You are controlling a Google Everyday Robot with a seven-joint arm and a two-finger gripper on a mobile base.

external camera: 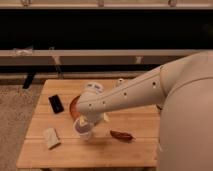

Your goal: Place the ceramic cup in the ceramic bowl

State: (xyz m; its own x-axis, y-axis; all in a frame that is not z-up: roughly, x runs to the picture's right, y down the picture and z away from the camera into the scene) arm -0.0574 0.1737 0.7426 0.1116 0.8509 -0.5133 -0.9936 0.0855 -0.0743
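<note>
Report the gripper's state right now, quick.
Gripper: down at the ceramic cup, just in front of the ceramic bowl. It is open, not yet holding the cup.
</note>
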